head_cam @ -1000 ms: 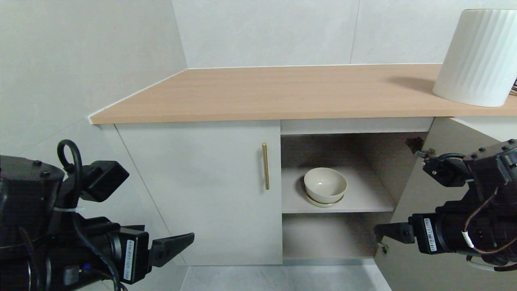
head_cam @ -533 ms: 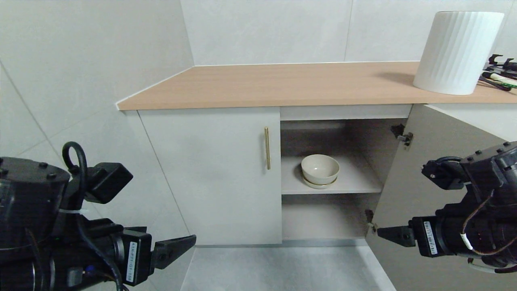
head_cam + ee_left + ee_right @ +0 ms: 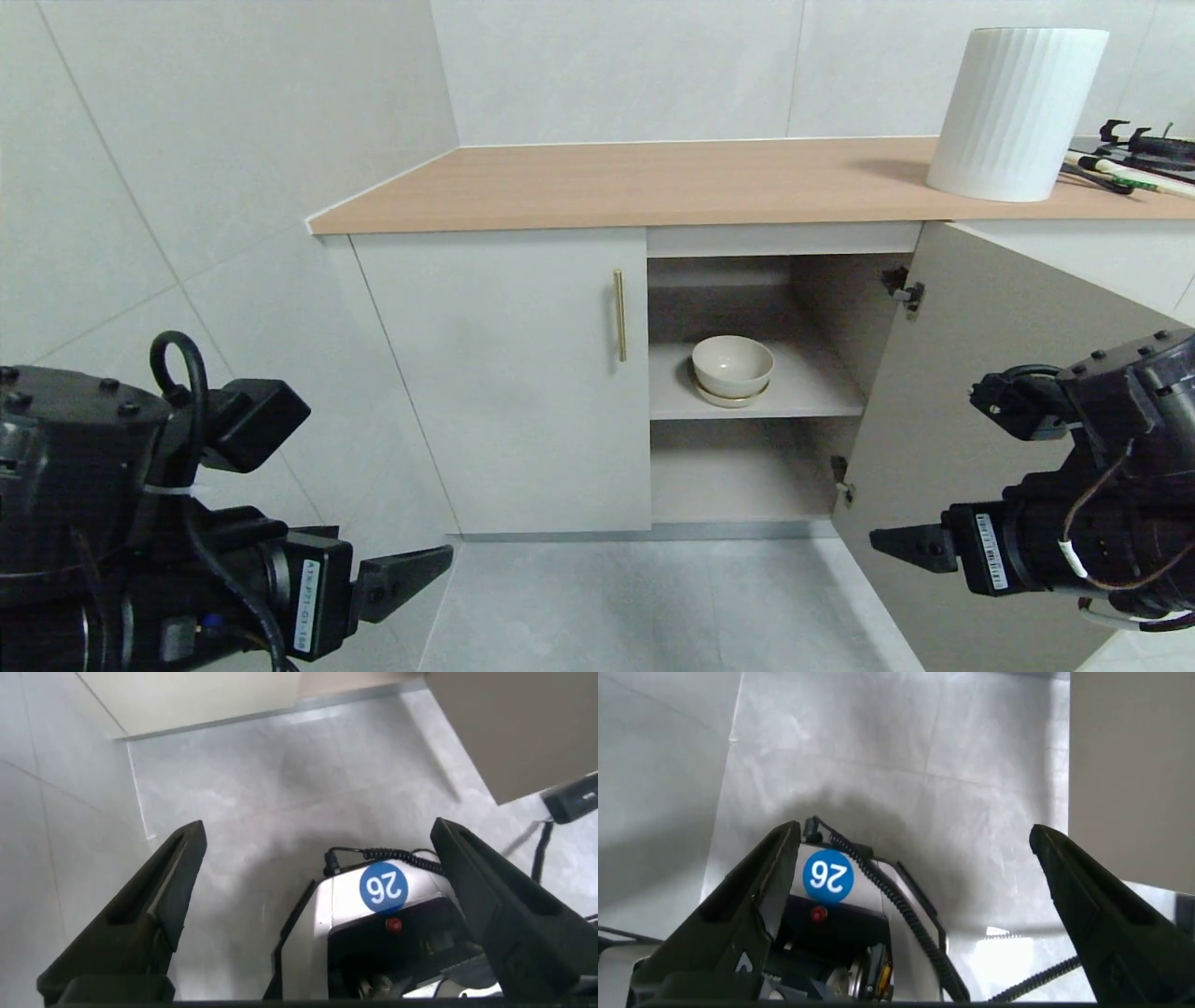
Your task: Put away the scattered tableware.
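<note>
A cream bowl (image 3: 733,363) sits on a small plate (image 3: 731,398) on the middle shelf of the open cabinet (image 3: 803,392). My left gripper (image 3: 411,571) hangs low at the near left, far from the cabinet, open with nothing between its fingers (image 3: 140,905). My right gripper (image 3: 904,545) is low at the near right, beside the open cabinet door (image 3: 971,373), also open and holding nothing; its fingers (image 3: 1102,905) stand wide apart over the floor.
The left cabinet door (image 3: 509,373) is closed, with a gold handle (image 3: 619,315). On the wooden counter (image 3: 653,182) stands a white ribbed container (image 3: 1013,112) with some tools (image 3: 1134,159) behind it. Grey tiled floor (image 3: 644,597) lies before the cabinet.
The whole head view has pulled back from the cabinet, so the cabinet and bowl look smaller and higher. Both grippers keep the same pose, open.
</note>
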### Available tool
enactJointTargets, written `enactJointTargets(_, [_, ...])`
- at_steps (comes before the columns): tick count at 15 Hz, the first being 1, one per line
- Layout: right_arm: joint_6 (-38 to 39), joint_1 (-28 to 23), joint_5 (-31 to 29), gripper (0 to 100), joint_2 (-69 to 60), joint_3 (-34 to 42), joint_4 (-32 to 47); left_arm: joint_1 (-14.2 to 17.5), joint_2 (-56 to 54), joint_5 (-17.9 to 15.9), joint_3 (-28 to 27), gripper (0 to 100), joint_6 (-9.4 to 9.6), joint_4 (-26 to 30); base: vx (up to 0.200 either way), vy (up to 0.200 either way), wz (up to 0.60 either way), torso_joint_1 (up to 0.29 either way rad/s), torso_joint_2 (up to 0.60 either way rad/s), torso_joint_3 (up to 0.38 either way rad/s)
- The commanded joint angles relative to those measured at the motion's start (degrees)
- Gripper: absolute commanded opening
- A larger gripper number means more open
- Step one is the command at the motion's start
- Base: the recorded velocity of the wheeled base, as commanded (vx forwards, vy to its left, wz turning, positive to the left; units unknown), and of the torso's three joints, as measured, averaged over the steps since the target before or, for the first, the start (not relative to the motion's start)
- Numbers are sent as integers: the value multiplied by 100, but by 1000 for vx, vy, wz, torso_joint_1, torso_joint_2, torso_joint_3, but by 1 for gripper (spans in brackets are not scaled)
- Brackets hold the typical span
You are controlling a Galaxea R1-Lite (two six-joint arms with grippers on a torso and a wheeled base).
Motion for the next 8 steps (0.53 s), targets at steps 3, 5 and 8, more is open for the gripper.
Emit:
enactJointTargets(3, [-1,8,1,100,34,5,1,-4,14,1,-7,100,1,-8,0,0,0,0,0,0])
enactJointTargets(5, [-115,8,1,100,-19,49,10,-4,23,1,-7,100,1,-8,0,-100,0,4,1,1])
enactJointTargets(8, [-361,17,36,100,-327,-4,546,-4,14,10,37,100,115,1,0,-200,0,-1,2,4])
